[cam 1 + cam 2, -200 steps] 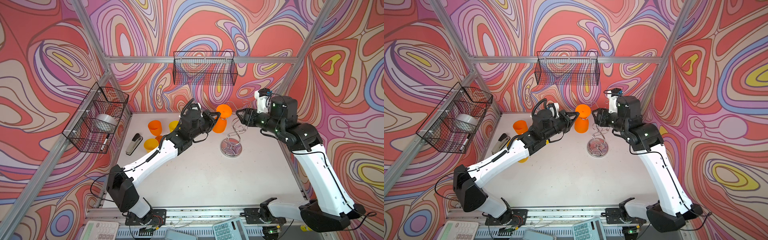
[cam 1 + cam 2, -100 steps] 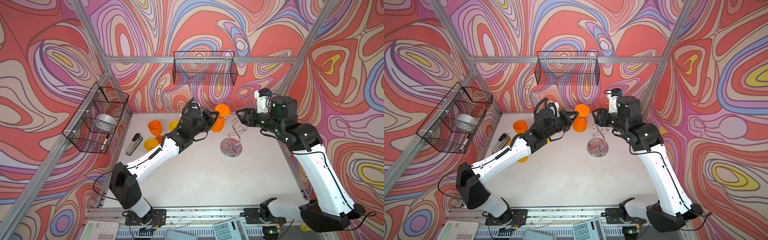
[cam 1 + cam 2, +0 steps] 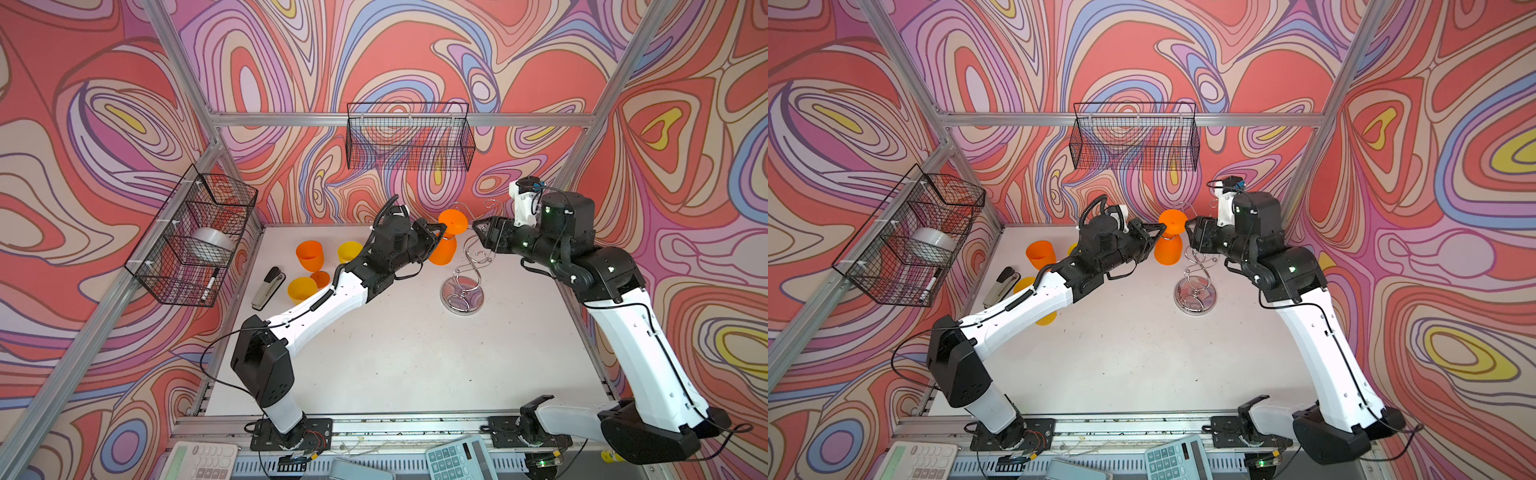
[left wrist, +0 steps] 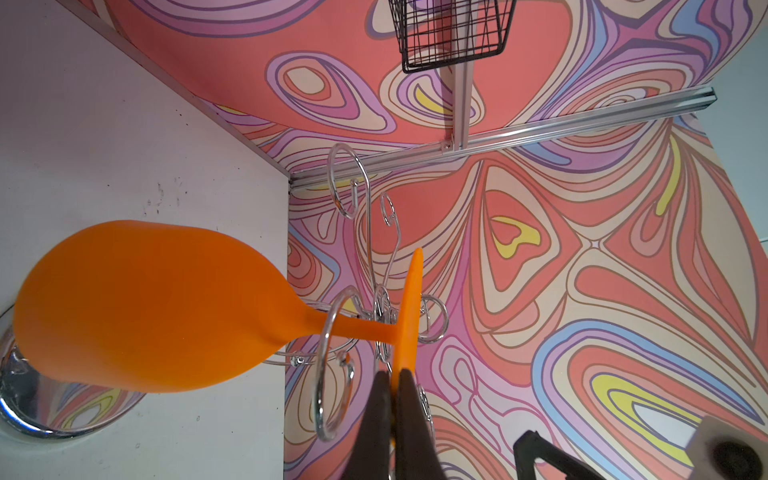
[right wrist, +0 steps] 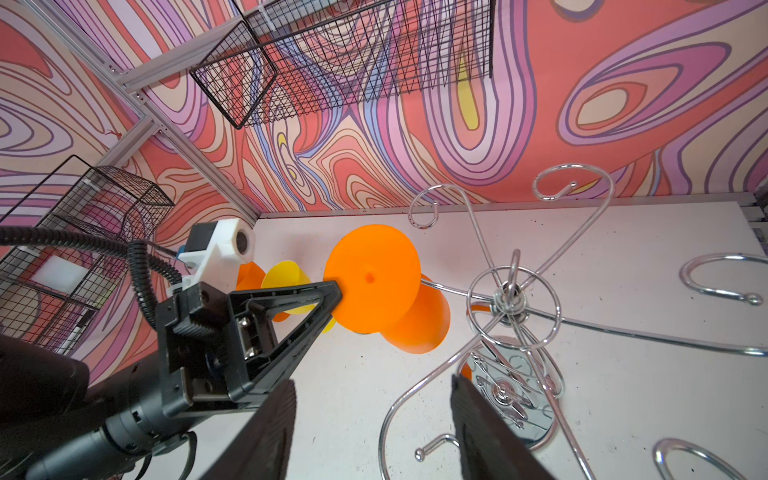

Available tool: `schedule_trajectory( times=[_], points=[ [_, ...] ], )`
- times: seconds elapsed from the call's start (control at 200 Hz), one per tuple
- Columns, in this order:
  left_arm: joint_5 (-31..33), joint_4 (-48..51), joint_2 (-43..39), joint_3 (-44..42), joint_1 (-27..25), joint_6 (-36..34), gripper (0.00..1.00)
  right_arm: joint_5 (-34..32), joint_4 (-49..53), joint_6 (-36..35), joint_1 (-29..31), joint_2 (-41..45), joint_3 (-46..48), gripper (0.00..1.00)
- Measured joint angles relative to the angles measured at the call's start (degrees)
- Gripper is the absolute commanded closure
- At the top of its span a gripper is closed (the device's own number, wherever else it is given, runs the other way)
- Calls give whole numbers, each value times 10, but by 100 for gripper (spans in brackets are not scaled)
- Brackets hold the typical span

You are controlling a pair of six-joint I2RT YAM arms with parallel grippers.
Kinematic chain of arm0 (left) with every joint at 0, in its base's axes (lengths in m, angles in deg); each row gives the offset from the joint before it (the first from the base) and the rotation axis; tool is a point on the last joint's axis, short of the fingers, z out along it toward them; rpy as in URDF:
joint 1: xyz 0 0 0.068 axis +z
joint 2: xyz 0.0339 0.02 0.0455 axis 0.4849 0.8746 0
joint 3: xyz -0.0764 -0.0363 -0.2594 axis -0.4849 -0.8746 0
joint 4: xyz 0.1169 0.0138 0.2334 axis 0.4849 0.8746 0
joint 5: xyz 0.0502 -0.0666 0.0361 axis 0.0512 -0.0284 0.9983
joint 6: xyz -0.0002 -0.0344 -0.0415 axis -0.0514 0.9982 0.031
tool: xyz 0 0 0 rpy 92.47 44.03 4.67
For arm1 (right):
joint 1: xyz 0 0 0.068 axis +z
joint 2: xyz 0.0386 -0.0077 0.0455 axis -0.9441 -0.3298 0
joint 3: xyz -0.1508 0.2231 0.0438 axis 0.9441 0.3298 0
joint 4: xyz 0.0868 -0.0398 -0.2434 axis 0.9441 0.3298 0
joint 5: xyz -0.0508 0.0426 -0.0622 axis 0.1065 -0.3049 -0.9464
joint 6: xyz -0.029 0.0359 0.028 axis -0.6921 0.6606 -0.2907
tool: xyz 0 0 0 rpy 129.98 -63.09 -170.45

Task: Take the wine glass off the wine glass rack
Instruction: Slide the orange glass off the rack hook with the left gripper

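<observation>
Left gripper point(image 4: 392, 384) is clamped down tight on the rim of the wine glass point(image 4: 145, 307) foot, jaws narrow, the thin orange disc pinched right between the black fingers. The glass hangs bowl-down, foot up, on the left side of the wine glass rack point(image 3: 462, 296). The left wrist view shows its stem threaded through one of the curled chrome hooks, so it is not clear of the rack yet.

The rack stands upright on its mirror base, toward the far side of the table point(image 3: 395, 353), a little right of centre.

Over on the right, the right gripper point(image 5: 372, 380) hovers at the top of the rack with its jaws spread wide. One wire arm runs through the gap, but nothing is squeezed.

Off to the left, orange and yellow cups point(image 3: 309, 255) cluster together, with a stapler point(image 3: 268, 286) just beside them near the table's left edge.
</observation>
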Motion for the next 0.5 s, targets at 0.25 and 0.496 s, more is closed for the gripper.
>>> schedule_trajectory(
  times=[0.25,0.496],
  points=[
    [-9,-8,0,0,-10,6,100,-1,0,0,0,0,0,37],
    [-14,-24,-7,-16,-17,18,100,-6,0,0,0,0,0,37]
  ],
)
